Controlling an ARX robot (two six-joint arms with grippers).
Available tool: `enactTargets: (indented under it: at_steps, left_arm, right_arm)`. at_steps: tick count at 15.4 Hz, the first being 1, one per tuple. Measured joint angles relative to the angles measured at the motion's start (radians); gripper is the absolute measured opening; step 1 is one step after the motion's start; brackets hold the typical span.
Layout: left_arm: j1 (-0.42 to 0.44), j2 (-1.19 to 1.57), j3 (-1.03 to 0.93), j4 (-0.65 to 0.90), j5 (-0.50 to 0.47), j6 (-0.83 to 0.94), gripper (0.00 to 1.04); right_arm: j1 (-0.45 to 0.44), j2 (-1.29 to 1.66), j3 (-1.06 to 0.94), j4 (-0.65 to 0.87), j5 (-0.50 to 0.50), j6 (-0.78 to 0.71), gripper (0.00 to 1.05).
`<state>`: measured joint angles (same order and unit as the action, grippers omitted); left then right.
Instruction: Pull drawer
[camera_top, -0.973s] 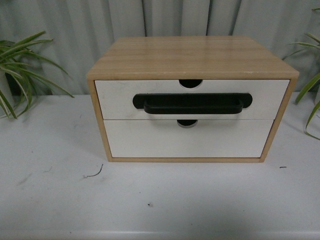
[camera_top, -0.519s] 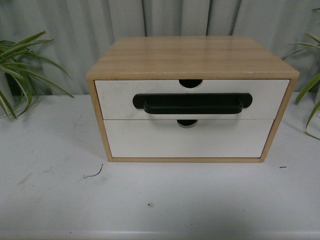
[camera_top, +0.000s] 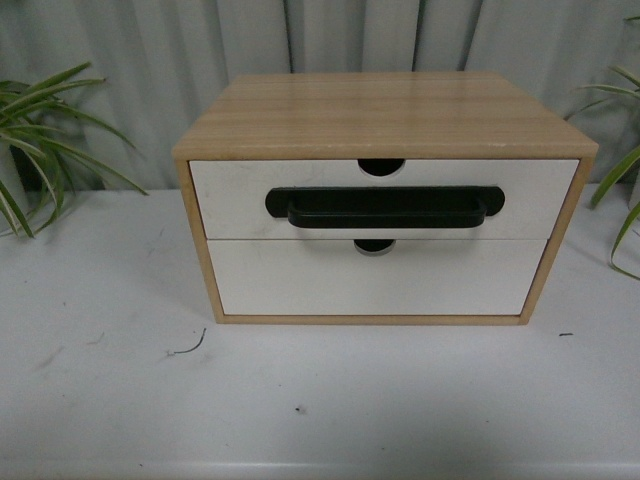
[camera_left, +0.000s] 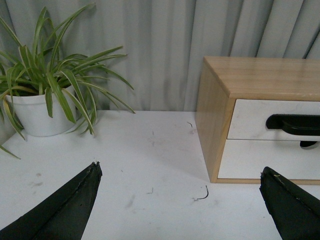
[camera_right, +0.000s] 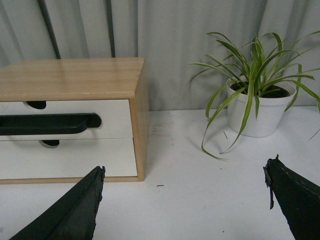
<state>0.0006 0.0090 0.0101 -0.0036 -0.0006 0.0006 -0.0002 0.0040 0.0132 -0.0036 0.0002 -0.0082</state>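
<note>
The drawer (camera_top: 240, 195) is the upper white front of a wooden cabinet (camera_top: 385, 110), flush with the frame. Across it runs a long black bar handle (camera_top: 385, 207), and a semicircular notch (camera_top: 381, 166) cuts its top edge. It also shows in the left wrist view as the drawer (camera_left: 252, 120) and in the right wrist view as the drawer (camera_right: 112, 125). My left gripper (camera_left: 180, 172) hangs open over bare table, left of the cabinet. My right gripper (camera_right: 184, 172) hangs open over the table, right of the cabinet. Neither gripper appears in the front view.
A plain white lower drawer front (camera_top: 375, 278) sits under the handled one. A potted plant (camera_left: 37, 107) stands left of the cabinet and another potted plant (camera_right: 257, 112) right of it. A grey curtain (camera_top: 150, 60) hangs behind. The white table (camera_top: 300, 400) extends in front.
</note>
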Motion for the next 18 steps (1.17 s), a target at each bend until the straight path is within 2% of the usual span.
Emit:
enactTargets:
  at_steps: [4, 5, 6, 7, 8, 11, 13, 16, 18]
  left_arm:
    - [0.0, 0.0, 0.0, 0.0, 0.0, 0.0, 0.98]
    - [-0.034, 0.026, 0.033, -0.116, -0.097, -0.04, 0.98]
    - [-0.139, 0.188, 0.127, -0.278, -0.323, -0.145, 0.98]
    - [-0.141, 0.263, 0.166, -0.307, -0.43, -0.219, 0.98]
    - [-0.094, 0.287, 0.178, -0.255, -0.491, -0.262, 0.98]
    - [-0.003, 0.5, 0.264, -0.006, -0.395, -0.266, 0.98]
    - [0.002, 0.718, 0.33, 0.166, -0.336, -0.279, 0.98]
    - [-0.084, 1.019, 0.499, 0.364, -0.282, -0.278, 0.98]
    - [-0.131, 1.13, 0.573, 0.401, -0.165, -0.209, 0.98]
  right_arm:
    - [0.0, 0.0, 0.0, 0.0, 0.0, 0.0, 0.98]
    - [0.0, 0.0, 0.0, 0.0, 0.0, 0.0, 0.98]
    - [0.016, 0.019, 0.01, -0.042, 0.045, 0.027, 0.98]
    - [0.035, 0.13, 0.017, 0.026, 0.075, 0.068, 0.98]
    - [0.04, 0.237, 0.028, 0.138, 0.083, 0.079, 0.98]
    - [0.053, 0.637, 0.142, 0.518, 0.067, 0.077, 0.98]
    - [0.085, 0.965, 0.305, 0.715, 0.062, 0.063, 0.98]
    - [0.149, 1.306, 0.575, 0.742, 0.046, 0.026, 0.98]
    - [0.2, 1.403, 0.671, 0.741, -0.062, -0.08, 0.98]
